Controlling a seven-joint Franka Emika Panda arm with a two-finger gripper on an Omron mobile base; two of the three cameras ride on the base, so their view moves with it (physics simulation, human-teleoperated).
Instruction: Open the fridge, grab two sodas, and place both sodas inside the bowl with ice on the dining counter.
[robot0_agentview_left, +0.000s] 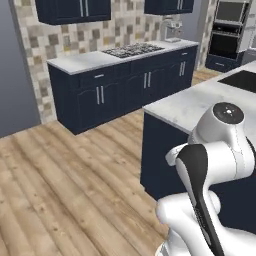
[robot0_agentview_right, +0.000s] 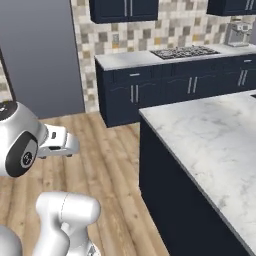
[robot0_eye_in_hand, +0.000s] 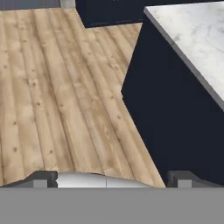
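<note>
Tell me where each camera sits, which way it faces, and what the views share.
Left base view: behind the arm on its left, facing forward and down at the wall counter, stove and marble counter; the white arm rises at lower right.
Right base view: behind on the right, facing the same wall counter and marble counter; the arm is at lower left.
Hand view: on the hand, facing down at the wood floor and the marble counter's corner; the open claw has tips at the bottom.
Shared: marble counter, floor.
</note>
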